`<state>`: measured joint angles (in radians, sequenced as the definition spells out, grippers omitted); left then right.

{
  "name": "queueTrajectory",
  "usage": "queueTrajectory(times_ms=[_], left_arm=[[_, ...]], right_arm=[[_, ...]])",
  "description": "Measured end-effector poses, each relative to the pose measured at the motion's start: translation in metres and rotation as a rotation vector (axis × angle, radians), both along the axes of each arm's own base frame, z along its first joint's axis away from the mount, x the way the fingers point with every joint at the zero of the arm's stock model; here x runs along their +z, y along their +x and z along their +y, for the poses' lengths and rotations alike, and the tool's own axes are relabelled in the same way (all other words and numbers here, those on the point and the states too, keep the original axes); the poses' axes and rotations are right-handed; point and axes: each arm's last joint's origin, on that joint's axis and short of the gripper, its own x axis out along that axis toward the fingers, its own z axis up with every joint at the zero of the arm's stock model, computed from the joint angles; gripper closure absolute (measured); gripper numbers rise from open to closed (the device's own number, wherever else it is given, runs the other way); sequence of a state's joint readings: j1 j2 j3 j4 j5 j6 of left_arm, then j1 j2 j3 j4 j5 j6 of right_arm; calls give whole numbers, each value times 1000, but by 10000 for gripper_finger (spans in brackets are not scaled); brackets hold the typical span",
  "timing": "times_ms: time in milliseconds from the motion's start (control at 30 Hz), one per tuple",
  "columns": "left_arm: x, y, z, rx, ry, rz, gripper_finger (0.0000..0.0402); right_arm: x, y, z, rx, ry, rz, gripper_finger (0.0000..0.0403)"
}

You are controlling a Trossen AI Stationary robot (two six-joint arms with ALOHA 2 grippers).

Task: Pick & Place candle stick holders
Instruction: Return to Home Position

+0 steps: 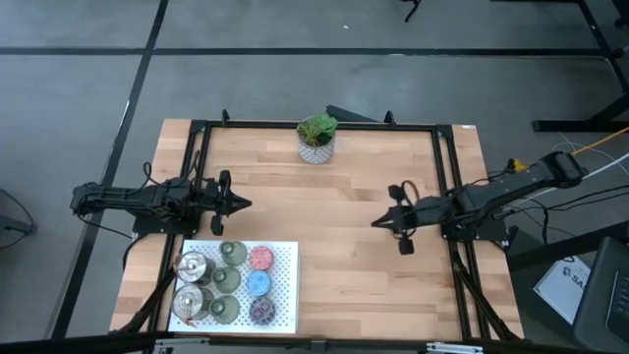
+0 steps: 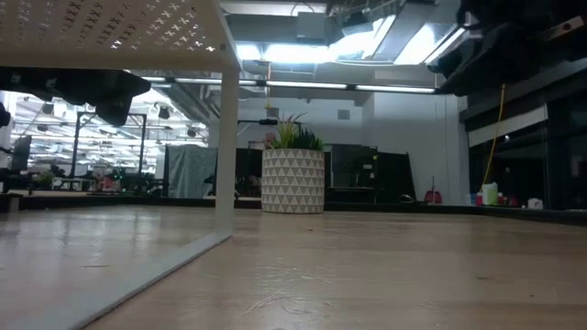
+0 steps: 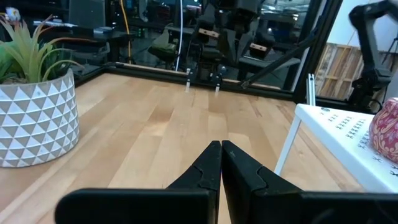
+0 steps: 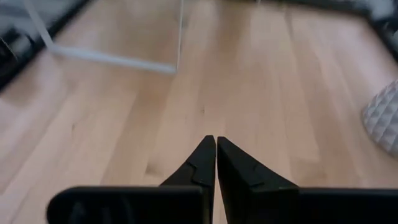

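Wooden table [image 1: 334, 226], slatted butcher-block top. White perforated shelf [image 1: 288, 251] stands at the left arm's near corner, and all eight candle stick holders sit on it in three rows. Two silver holders [image 1: 193, 264] take the outer row, three olive-grey holders [image 1: 225, 280] the middle row. The inner row runs pink holder [image 1: 260, 258], blue holder [image 1: 258, 283], speckled purple holder [image 1: 261, 310], with the pink one nearest the plant [image 1: 316, 138]. The plant stands in its white patterned pot at the far edge, well apart from the shelf. Left gripper [image 1: 241, 205] hangs over bare wood just beyond the shelf's far edge, pointing toward the table's middle, jaws pressed together on nothing. Right gripper [image 1: 376, 222] faces it from across the table, well apart from the shelf, jaws likewise closed and empty. Neither gripper touches any holder.
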<state>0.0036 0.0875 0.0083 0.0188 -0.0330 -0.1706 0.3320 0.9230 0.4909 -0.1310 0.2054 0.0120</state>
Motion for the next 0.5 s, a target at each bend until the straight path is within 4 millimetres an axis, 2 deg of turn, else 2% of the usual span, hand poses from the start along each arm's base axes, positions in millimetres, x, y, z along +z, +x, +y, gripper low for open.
queueTrajectory(times_ms=[200,500], left_arm=[[0,0,0,0,0,-1,395],[0,0,0,0,0,0,396]], right_arm=[[-15,-21,-11,1,62,-193,384],[-45,-35,-23,55,161,-363,384]])
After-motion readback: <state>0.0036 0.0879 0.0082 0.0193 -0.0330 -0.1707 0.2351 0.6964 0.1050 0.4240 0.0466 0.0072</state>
